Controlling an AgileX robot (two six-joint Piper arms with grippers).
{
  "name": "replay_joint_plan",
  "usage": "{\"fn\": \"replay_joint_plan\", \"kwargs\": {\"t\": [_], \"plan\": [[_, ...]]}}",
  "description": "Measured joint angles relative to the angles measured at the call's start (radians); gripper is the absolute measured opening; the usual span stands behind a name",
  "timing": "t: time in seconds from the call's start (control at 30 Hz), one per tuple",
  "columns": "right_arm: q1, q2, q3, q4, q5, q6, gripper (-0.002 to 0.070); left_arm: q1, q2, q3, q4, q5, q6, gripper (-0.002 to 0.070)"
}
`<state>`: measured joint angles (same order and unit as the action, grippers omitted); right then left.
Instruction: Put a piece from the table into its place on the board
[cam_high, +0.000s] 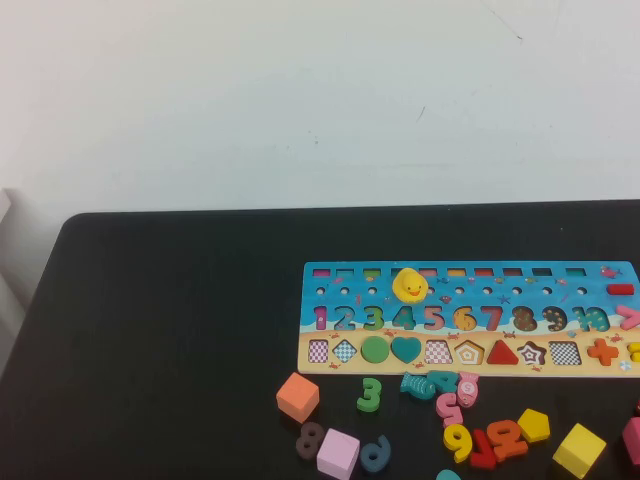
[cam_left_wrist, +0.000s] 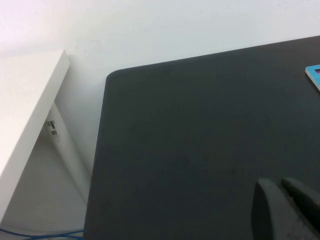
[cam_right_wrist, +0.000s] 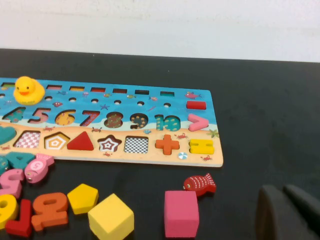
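Cube (cam_right_wrist: 181, 212) near right end effector (cam_right_wrist: 288, 212), left (cam_left_wrist: 286, 207) afar

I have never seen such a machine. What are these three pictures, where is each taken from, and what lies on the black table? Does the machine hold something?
This is a robot with two arms, each ending in a hand. One picture comes from a raised camera looking down at the table; neither arm shows in it. The other two come from cameras on the wrists.

The left wrist picture shows mostly bare tabletop, with the left hand as a dark shape at the picture's edge. The right wrist picture shows the right hand in the same way, above the table near the puzzle board.

The board carries numbers and shapes, and a yellow duck sits on it. Loose pieces lie in front: an orange cube, a green 3, a pink cube, a red fish.

Neither hand visibly holds anything.
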<state>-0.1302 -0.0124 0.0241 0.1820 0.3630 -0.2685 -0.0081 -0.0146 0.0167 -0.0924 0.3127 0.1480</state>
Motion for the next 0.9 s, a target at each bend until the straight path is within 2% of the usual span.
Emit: {"fn": "replay_joint_plan", "kwargs": {"t": [0.7,0.8,0.9], "plan": [[0.0,0.0,0.0,-0.003,-0.014,0.0,0.0019,0.0,0.0,0.0,0.0,0.0,0.0,-0.0002],[0.0,0.0,0.0,0.061,-0.014,0.0,0.0019,0.0,0.0,0.0,0.0,0.0,0.0,-0.0002],[0.0,0.0,0.0,0.211,-0.014,0.0,0.0019,0.0,0.0,0.0,0.0,0.0,0.0,-0.0002]]}}
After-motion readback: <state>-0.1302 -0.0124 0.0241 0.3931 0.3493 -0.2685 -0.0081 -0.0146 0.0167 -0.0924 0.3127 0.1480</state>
